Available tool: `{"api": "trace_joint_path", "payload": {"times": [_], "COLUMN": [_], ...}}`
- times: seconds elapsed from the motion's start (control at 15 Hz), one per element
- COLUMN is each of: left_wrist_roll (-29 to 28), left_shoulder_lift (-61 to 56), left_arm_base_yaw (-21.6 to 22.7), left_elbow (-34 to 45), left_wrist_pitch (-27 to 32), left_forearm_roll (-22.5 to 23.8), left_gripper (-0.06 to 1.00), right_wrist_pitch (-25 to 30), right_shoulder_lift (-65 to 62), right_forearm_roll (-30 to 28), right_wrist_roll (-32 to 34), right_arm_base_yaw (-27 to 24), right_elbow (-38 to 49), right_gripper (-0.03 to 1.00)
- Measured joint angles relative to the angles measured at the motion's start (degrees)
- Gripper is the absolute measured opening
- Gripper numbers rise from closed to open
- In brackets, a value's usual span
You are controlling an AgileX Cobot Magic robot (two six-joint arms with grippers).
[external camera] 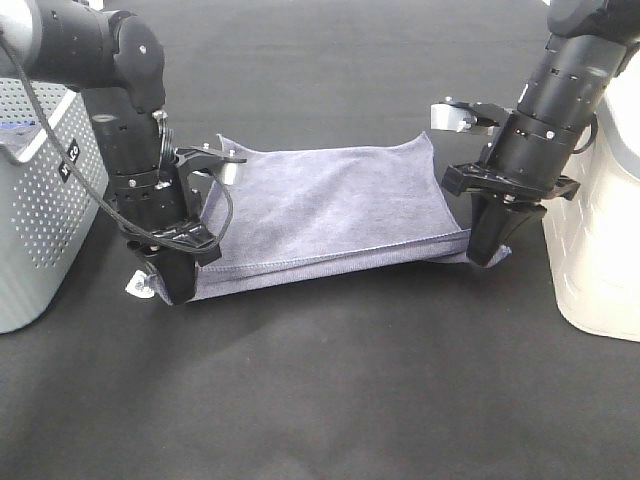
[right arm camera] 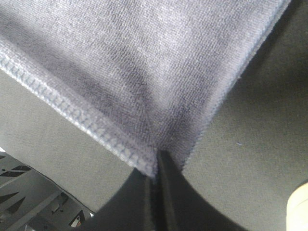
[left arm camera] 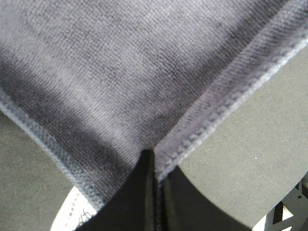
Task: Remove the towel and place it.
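**As the left hand [external camera: 175,287] and the right hand [external camera: 488,252] are clamping its near corners, the towel [external camera: 330,205] is stretching between them**

While both black arms are reaching down from the upper corners of the high frame, the grey-lavender towel is spreading across the middle of the picture over the dark surface [external camera: 330,400]. The left hand, at the lower left of the cloth, is pressing its fingers together on one near corner. A small white tag [external camera: 137,286] is poking out just beside them. The right hand, at the right of the frame, is pinching the other near corner the same way, with no gap showing between its fingers. The near edge is running taut from one hand to the other, and the stitched hem [left arm camera: 226,110] is meeting at the fingertips in each wrist view. The far edge is sitting toward the top of the frame, its right corner standing a little raised. Whether the cloth's middle is touching the surface cannot be told. A grey perforated basket [external camera: 40,200] is standing at the left edge, beside the left arm. A white container [external camera: 600,270] is standing at the right edge, beside the right arm.
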Motion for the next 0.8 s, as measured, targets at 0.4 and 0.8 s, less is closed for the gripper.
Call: {"api": "trace_joint_path", "payload": {"times": [0.4, 0.8], "left_wrist_roll": [0.2, 0.2], "left_shoulder_lift": [-0.1, -0.4], "left_arm_base_yaw": [0.0, 0.0], "left_elbow": [0.2, 3.6], "left_wrist_pitch": [0.0, 0.0], "left_forearm_roll": [0.0, -1.4], "left_gripper": [0.00, 0.00], "right_wrist_pitch": [-0.1, -0.5], "right_shoulder_lift": [0.0, -0.1], "right_forearm_roll": [0.0, 1.3], "right_wrist_roll": [2.7, 2.8], "right_arm_base_yaw": [0.1, 0.1], "right_elbow": [3.0, 7.6], "right_gripper": [0.00, 0.01]}}
